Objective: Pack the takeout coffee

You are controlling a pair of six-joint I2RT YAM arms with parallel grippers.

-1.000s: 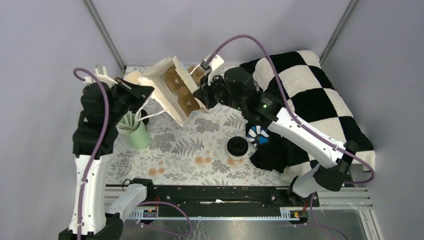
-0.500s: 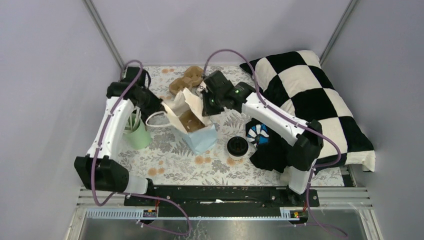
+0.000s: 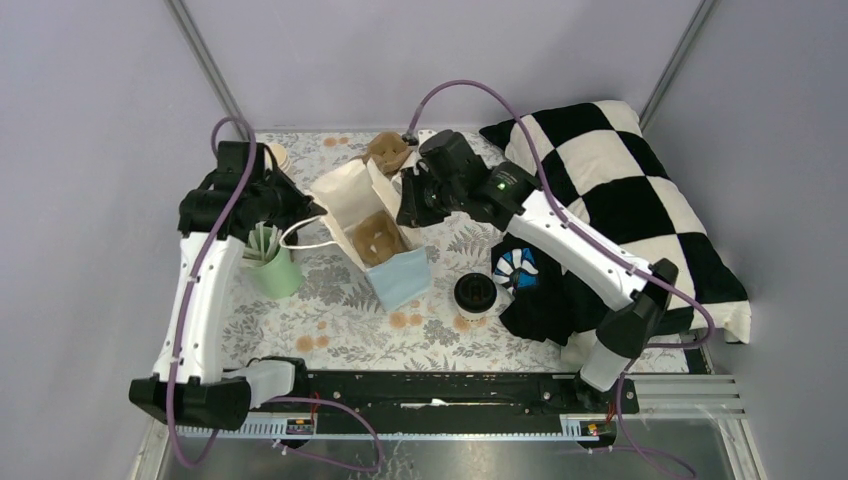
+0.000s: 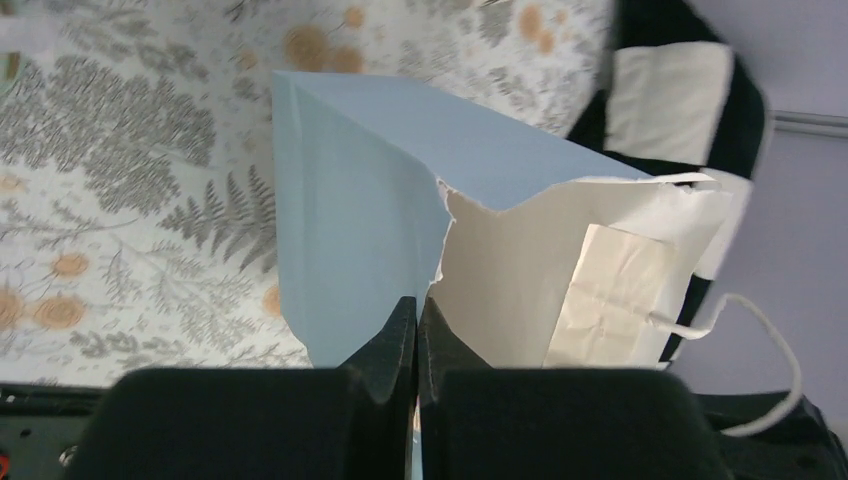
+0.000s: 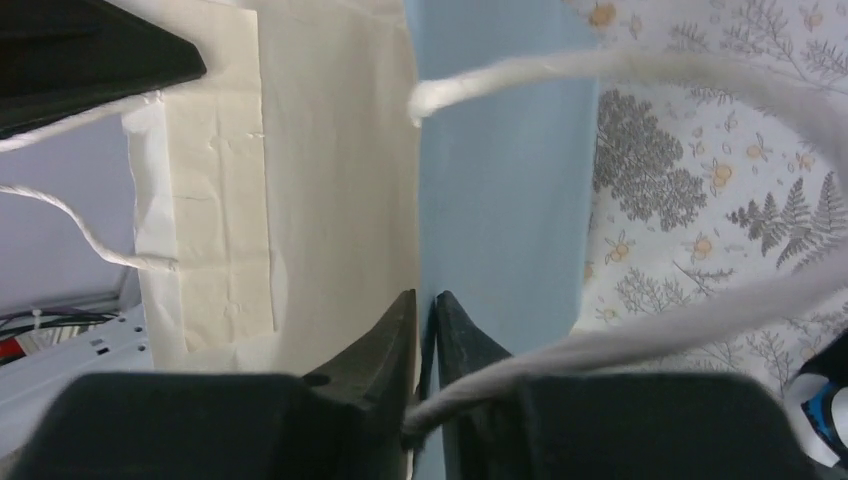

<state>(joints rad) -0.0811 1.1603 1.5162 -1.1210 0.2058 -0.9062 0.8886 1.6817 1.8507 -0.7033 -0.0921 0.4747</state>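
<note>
Here the left claw [image 4: 417, 335] is clamped on the rim of the bag [image 4: 350, 200]. Its two fingers are pressed together just where the blue outside meets the cream lining at a ragged edge in the paper. The right claw [image 5: 425, 325] pinches the opposite rim, its fingers all but touching, with the paper wall running down between them, cream on one side and blue on the other. A white cord handle [image 5: 620, 70] loops across in front of it. In the overhead view the bag stands tilted between the two claws with its mouth pulled wide, and a brown cardboard insert [image 3: 378, 237] shows inside it. The one black-lidded cup [image 3: 476, 293] in view stands upright on the floral table [image 3: 340, 325]. It is outside the bag, near its right side, and just beside a black cloth [image 3: 540, 300]. A green cup [image 3: 270, 268] of white sticks stands by the left arm, and a checked pillow [image 3: 620, 190] lies at the far right.
</note>
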